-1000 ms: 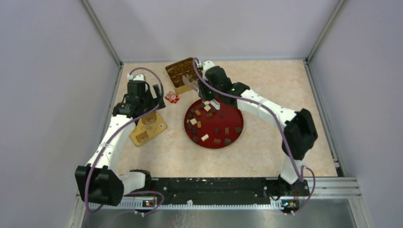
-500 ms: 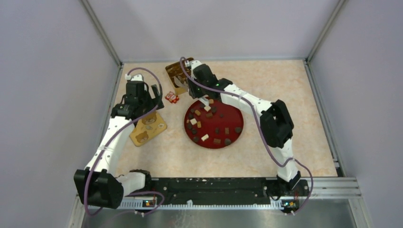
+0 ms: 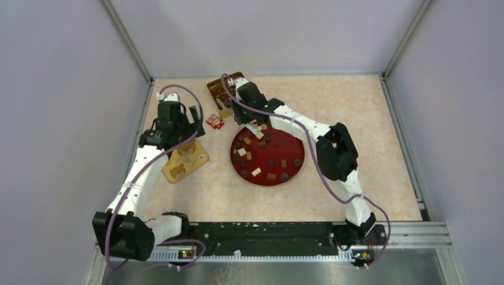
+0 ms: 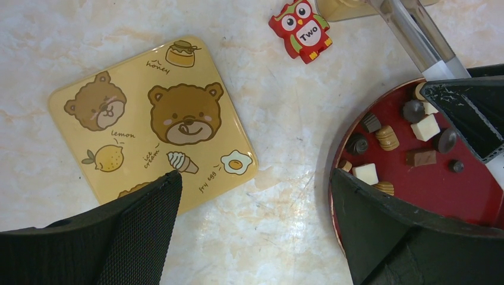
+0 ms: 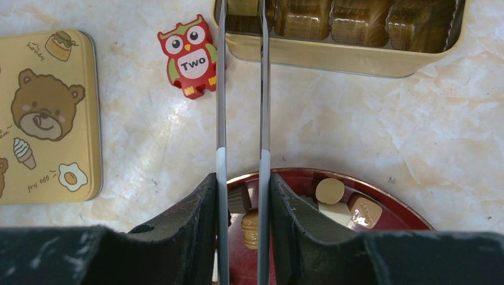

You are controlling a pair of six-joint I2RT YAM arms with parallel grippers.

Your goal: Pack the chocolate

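Note:
Chocolate pieces [image 3: 257,172], dark lumps and cream cubes, lie scattered on a round red plate [image 3: 300,163]. Behind the plate stands an open gold tin [image 3: 221,90], its brown compartments mostly empty. My right gripper [image 3: 251,116] is shut on metal tongs [image 5: 221,119]. The tongs reach from above the plate's far rim into the tin's left end. Their tips lie at the frame's top edge, so I cannot tell whether they hold a piece. My left gripper [image 4: 255,196] hangs open and holds nothing, over bare table between the bear-printed lid [image 4: 148,119] and the plate [image 4: 451,190].
A red owl-shaped item marked "Two" [image 5: 189,56] lies between the lid [image 3: 185,160] and the tin [image 5: 345,59]. Grey enclosure walls ring the marble-patterned table. The right arm stretches over the plate's right side.
The right wrist has shifted left and back toward the tin with the tongs, and its elbow has swung inward. The left arm has stayed still.

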